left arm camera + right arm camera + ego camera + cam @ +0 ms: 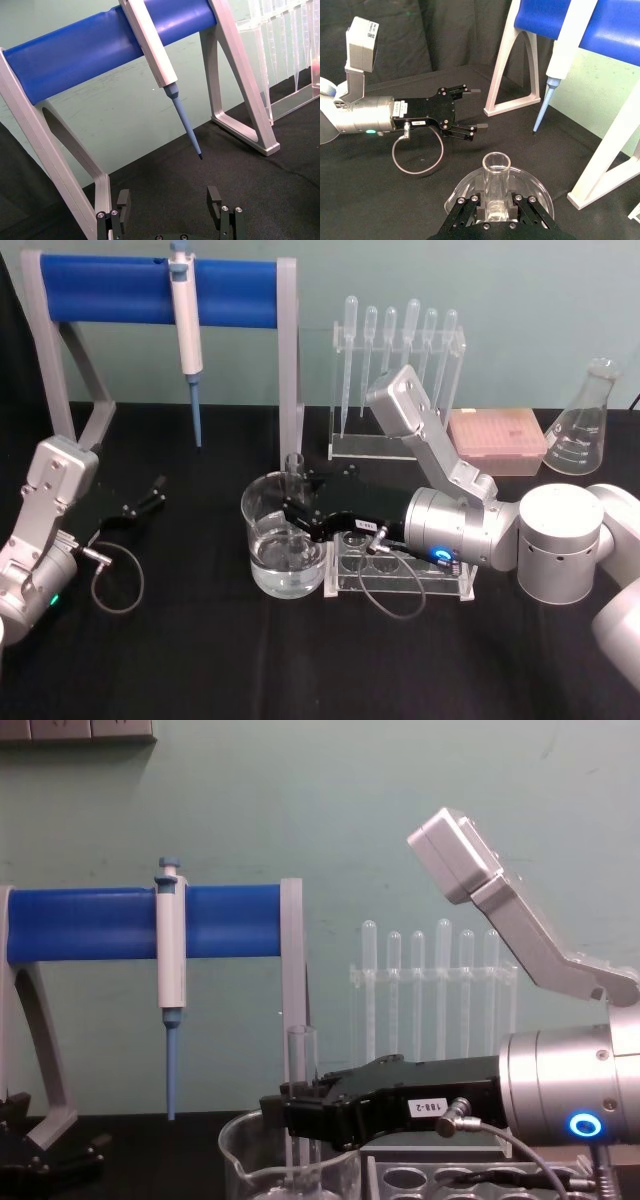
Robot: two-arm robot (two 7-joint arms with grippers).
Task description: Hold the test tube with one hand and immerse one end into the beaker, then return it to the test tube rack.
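Observation:
The test tube (293, 472) stands upright inside the beaker (258, 532), its lower end down in the beaker's clear liquid. My right gripper (294, 504) reaches in from the right over the rim and is shut on the tube's middle. In the right wrist view the test tube (496, 175) shows its open mouth between the right gripper (495, 203) fingers, above the beaker (462, 188). From the chest, the test tube (300, 1055) rises above the right gripper (292, 1110) and the beaker (240, 1165). My left gripper (152, 494) rests open at the far left, holding nothing.
A white-and-blue pipettor (186, 330) hangs on the blue-barred stand (120, 290) behind. A clear rack with holes (400, 575) sits right beside the beaker. A pipette rack (400, 370), a pink box (497, 438) and a flask (582, 420) stand at the back right.

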